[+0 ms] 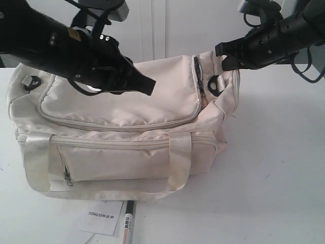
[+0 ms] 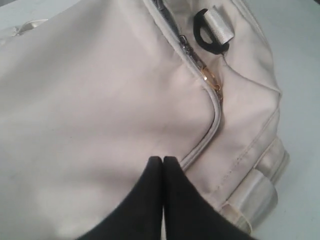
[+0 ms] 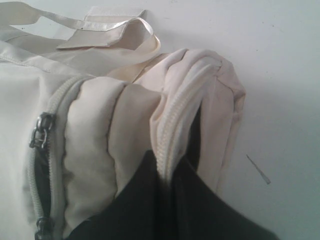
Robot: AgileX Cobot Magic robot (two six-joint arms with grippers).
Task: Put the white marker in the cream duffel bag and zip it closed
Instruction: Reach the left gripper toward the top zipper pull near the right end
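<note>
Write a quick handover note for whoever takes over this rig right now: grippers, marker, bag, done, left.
Left gripper: shut, empty, over the top flap of the cream duffel bag.
Right gripper: shut on a fold of the bag's end beside the zip.
White marker: on the table in front of the bag, next to a paper card.
Done: nothing yet; zip mostly closed, gap near the gripped end.
Left: open the flap, put marker in, zip shut.

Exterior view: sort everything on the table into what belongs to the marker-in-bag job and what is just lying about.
For the job: cream duffel bag; white marker, lying in front of it.
Just lying about: TONLION card, by the marker.
</note>
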